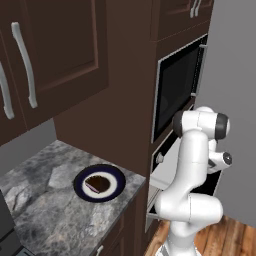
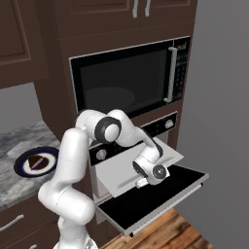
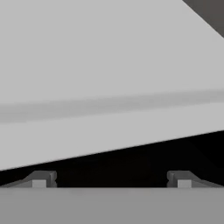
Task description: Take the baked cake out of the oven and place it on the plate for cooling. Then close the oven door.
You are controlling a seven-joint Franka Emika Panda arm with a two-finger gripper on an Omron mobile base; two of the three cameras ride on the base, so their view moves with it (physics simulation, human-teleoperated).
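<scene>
The baked cake (image 1: pixel 96 184), a small dark wedge, lies on the navy-rimmed plate (image 1: pixel 118 175) on the counter left of the oven; both also show in the right base view, cake (image 2: pixel 35 161) on plate (image 2: pixel 19 163). The oven (image 2: pixel 161 125) has its door (image 2: pixel 160 195) dropped flat, with a pale grey tray (image 2: pixel 121 171) pulled out over it. My gripper (image 2: pixel 141 183) hangs low over the open door at the tray's front edge. In the hand view my gripper (image 3: pixel 111 179) stands open and empty, fingertips (image 3: pixel 41 179) wide apart, facing the grey tray (image 3: pixel 109 78).
A black-glass microwave (image 2: pixel 126 83) with a vertical handle sits above the oven. Dark wood cabinets (image 1: pixel 55 55) hang over the marbled counter (image 1: pixel 45 210). A grey wall (image 2: pixel 219 97) stands to the oven's right, wooden floor (image 2: pixel 165 233) below.
</scene>
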